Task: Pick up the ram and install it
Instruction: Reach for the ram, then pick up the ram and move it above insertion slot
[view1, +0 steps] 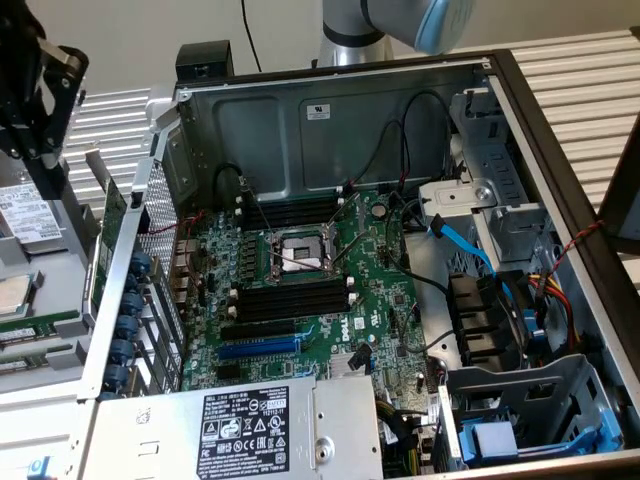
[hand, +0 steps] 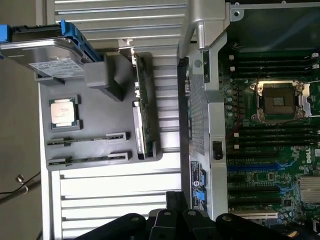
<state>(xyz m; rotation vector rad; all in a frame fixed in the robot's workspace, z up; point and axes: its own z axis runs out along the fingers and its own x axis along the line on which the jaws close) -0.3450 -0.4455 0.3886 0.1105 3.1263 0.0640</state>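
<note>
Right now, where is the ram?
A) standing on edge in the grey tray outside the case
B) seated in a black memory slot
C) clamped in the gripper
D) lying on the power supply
A: the ram stands on edge in the grey tray beside the open case, and the black memory slots sit bare.
</note>
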